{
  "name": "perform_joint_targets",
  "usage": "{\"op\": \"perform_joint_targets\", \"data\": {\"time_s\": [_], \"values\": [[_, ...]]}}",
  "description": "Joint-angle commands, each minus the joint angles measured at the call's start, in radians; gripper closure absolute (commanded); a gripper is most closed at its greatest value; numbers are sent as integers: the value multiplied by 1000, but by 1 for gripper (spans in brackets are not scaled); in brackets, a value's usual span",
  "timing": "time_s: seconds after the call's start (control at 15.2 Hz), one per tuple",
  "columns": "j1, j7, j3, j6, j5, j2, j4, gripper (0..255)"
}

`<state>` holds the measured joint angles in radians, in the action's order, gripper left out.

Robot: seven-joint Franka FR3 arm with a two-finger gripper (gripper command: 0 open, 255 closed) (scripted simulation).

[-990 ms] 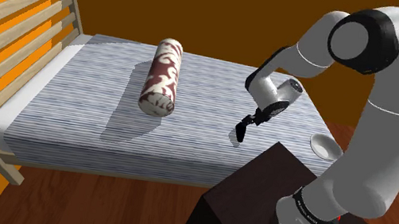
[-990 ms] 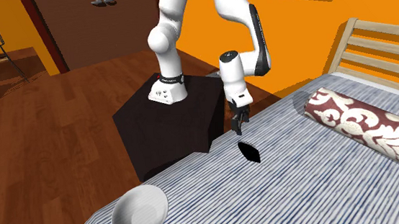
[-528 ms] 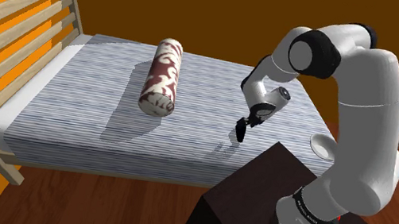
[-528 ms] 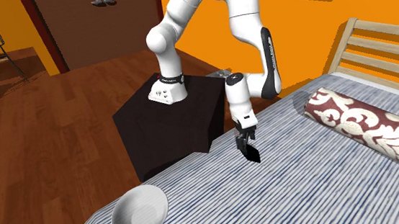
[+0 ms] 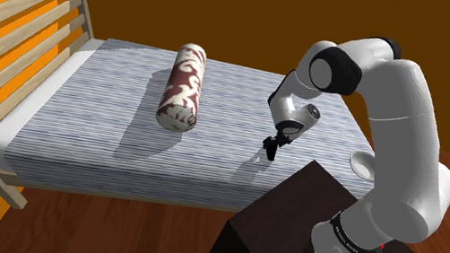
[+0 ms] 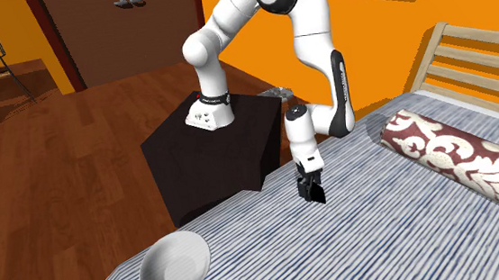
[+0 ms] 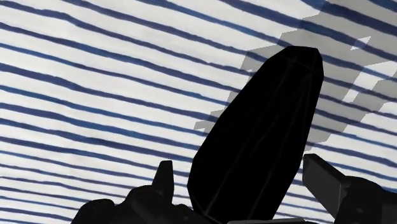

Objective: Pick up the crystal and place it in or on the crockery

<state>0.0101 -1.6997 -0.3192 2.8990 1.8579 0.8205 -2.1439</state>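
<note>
The crystal (image 7: 261, 127) is a black, elongated, faceted piece lying on the blue-striped bed cover (image 5: 98, 112). My gripper (image 7: 240, 167) is open and down over it, one black finger on each side. The fingers (image 7: 164, 181) stand apart and do not clasp it. In the shoulder view the gripper (image 5: 271, 148) is low over the bed's nearer part, beside the stand. In the second exterior view the gripper (image 6: 313, 191) almost touches the cover and blends with the dark crystal. The crockery is a white bowl (image 6: 175, 262) on the bed's corner, also partly behind the arm (image 5: 360, 165).
A patterned maroon and cream bolster (image 5: 182, 88) lies across the bed, well away from the gripper. A wooden slatted headboard (image 5: 8, 45) stands at the far end. The dark box stand (image 6: 212, 151) sits close against the bed's edge. Wooden floor surrounds it.
The arm has folded down and the gripper has dropped from above the crystal to straddle it. The fingers stayed open; the crystal and bowl have not moved.
</note>
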Motion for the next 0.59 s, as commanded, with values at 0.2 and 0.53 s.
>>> {"op": "perform_joint_targets", "data": {"time_s": [0.2, 0.53], "values": [[0, -4, 0, -1, 6, 5, 4, 0], [0, -4, 0, -1, 6, 5, 4, 255]]}}
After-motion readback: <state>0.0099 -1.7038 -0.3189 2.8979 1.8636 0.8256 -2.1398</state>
